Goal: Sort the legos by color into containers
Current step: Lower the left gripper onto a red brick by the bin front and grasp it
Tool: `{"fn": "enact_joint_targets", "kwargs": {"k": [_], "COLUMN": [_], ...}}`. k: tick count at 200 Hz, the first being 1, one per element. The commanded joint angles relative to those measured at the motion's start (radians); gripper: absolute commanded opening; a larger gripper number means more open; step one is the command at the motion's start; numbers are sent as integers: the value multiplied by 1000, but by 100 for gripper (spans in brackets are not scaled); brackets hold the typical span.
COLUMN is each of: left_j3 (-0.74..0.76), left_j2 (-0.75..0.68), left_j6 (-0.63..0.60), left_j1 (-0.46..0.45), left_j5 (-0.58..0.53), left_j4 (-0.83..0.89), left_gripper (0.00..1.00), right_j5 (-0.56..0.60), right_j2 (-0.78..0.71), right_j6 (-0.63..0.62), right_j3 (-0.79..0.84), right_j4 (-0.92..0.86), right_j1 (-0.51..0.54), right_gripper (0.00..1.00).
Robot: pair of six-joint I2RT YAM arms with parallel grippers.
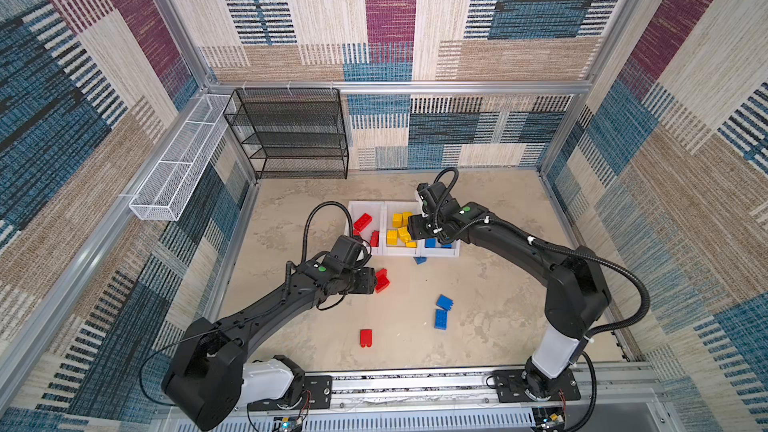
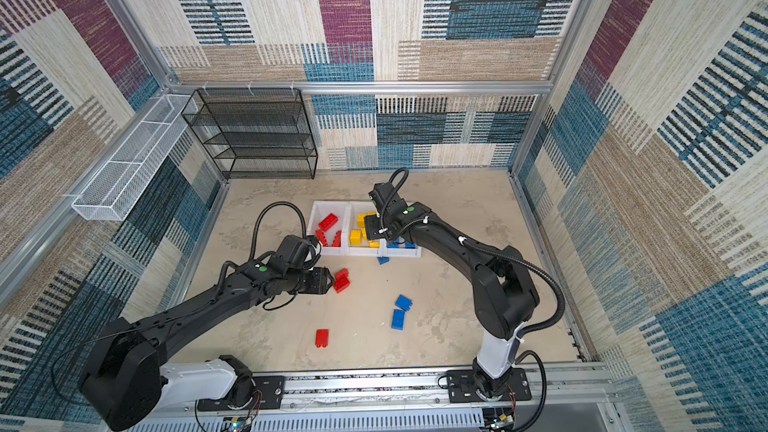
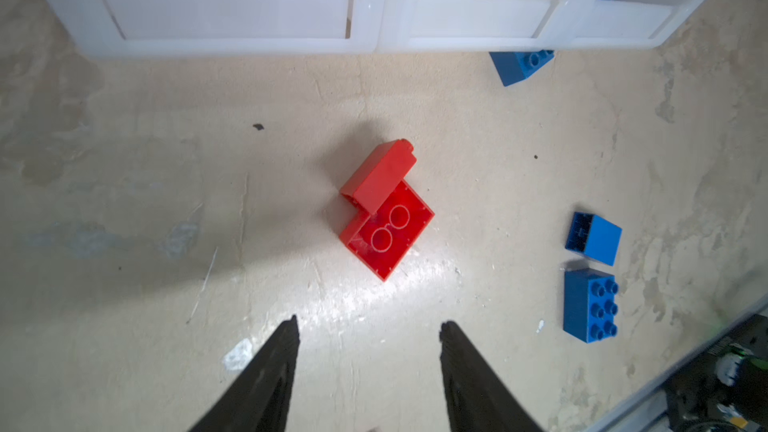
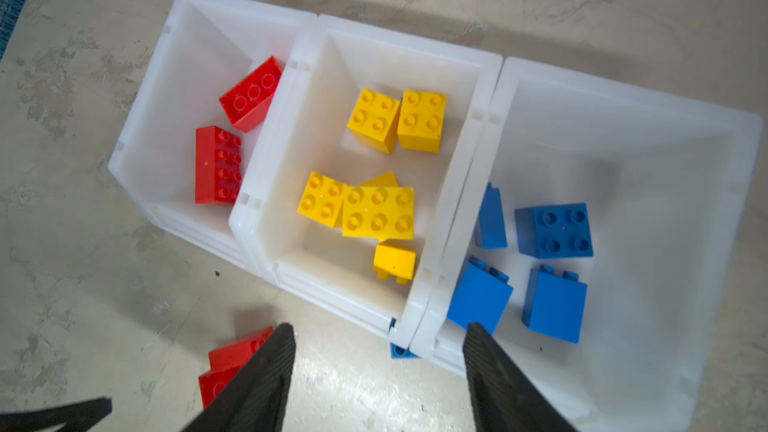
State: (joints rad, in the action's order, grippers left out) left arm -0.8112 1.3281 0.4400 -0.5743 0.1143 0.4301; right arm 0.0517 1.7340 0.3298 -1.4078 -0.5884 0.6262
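Containers hide most of one blue lego in right wrist view.

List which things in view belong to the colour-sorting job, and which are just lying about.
Belong to the job:
red legos
yellow legos
blue legos
three white containers

Just lying about:
black mesh rack
white wire basket
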Motion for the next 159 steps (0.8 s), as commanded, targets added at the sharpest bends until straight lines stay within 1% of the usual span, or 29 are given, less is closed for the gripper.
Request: {"fn": "enact_joint_targets", "kwargs": {"k": [1, 29, 64, 115, 159], "left_j3": [-47, -96, -158, -231, -268], "left_j2": [61, 141, 240, 339, 403], "left_j6": [-96, -142, -183, -228, -256], "left_j1": [1, 1, 1, 1, 1], "left_j5": [25, 31, 32, 9, -17], "left_j4": [-6, -4, 14, 23, 31], "left_gripper": [57, 54, 53, 52, 48], "right_j5": [-6, -7, -14, -24, -22], "right_j2": [-46, -91, -109, -114, -122], "right_j6": [22, 34, 45, 51, 53], "right_j3": [46, 105, 130, 144, 161], "right_j4": [19, 28, 36, 47, 52], "right_j1": [0, 0, 0, 0, 0], "right_gripper": [67, 67, 67, 67, 67]}}
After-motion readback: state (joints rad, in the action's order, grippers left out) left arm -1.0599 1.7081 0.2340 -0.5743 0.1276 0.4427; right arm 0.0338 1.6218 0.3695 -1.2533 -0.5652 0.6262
